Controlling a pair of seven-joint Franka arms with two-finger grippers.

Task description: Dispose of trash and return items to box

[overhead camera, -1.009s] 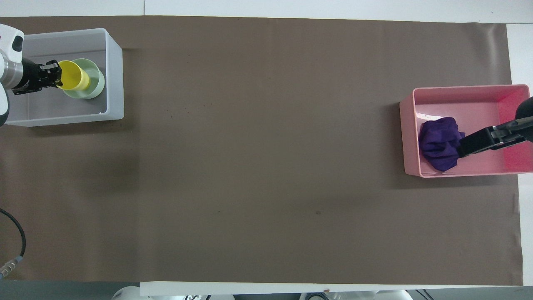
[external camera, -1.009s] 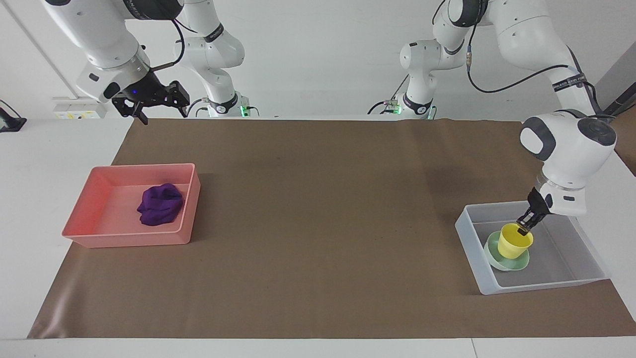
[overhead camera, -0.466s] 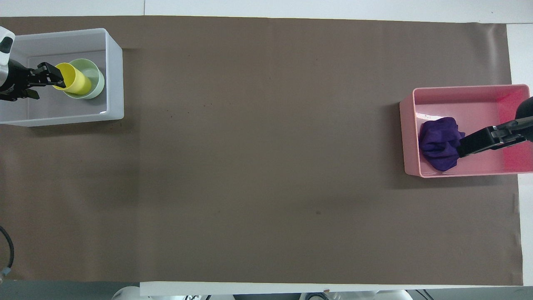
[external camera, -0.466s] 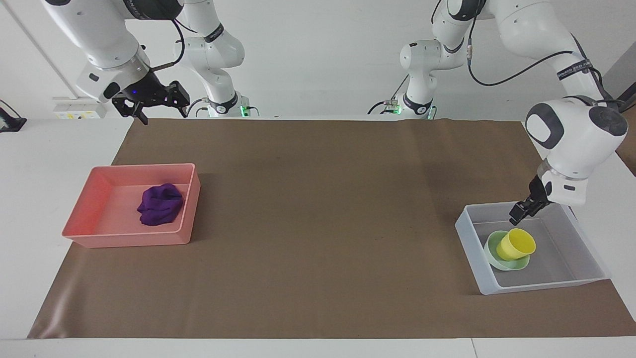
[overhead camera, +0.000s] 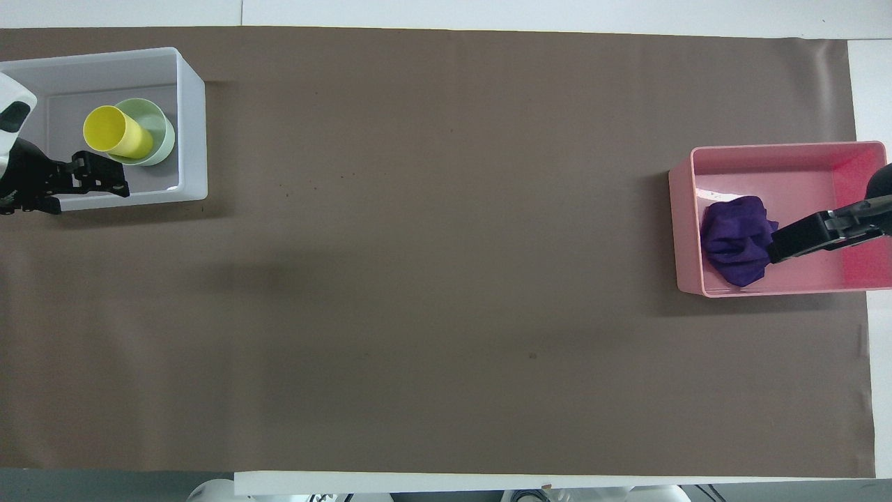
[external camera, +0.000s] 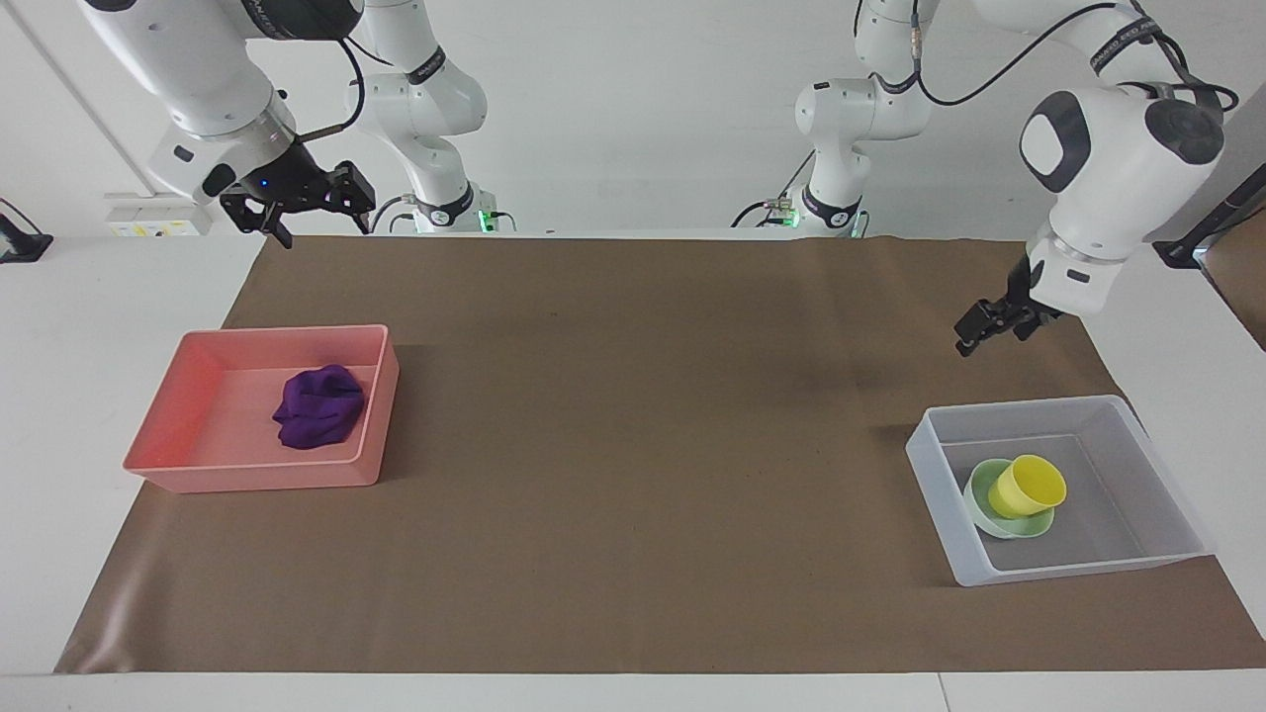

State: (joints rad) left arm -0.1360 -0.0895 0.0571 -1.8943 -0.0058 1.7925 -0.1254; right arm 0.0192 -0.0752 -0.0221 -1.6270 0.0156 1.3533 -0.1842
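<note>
The yellow cup [external camera: 1029, 486] is sat tilted in the green bowl [external camera: 1009, 512] inside the grey box [external camera: 1167, 475], lower right of the facing view. The left gripper [external camera: 974, 336] is held empty above it, fingers wide open. The purple wad [external camera: 318, 405] is left in the pink tray [external camera: 198, 376] at middle left, below the right gripper [external camera: 297, 203], which is spread wide.

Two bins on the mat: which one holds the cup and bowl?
The translucent grey-white box at the left arm's end: the yellow cup sits in the mint-green bowl there. The pink tray holds only the purple cloth.
</note>
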